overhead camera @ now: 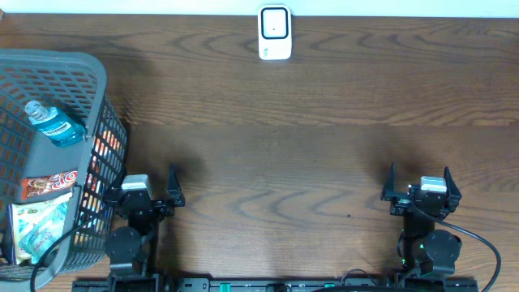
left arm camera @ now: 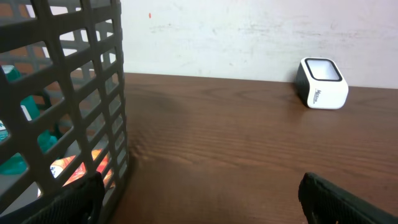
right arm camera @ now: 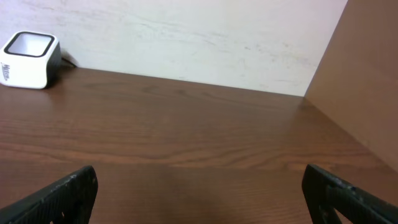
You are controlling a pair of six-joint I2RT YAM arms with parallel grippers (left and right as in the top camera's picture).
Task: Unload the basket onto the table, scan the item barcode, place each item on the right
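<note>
A white barcode scanner [overhead camera: 275,32] stands at the far middle edge of the table; it also shows as the scanner [left arm camera: 322,83] far right in the left wrist view and the scanner [right arm camera: 30,60] far left in the right wrist view. Items lie in a grey mesh basket [overhead camera: 99,85] at the left: a blue mouthwash bottle [overhead camera: 55,124], a red snack packet [overhead camera: 50,183] and a green-white packet [overhead camera: 40,227]. My left gripper [overhead camera: 147,187] is open beside the basket's right wall, holding nothing. My right gripper [overhead camera: 421,186] is open and empty at the near right.
The basket wall [left arm camera: 68,106] fills the left of the left wrist view, close to my left finger. A pale wall runs behind the table, and a brown panel [right arm camera: 367,74] stands at the table's right side.
</note>
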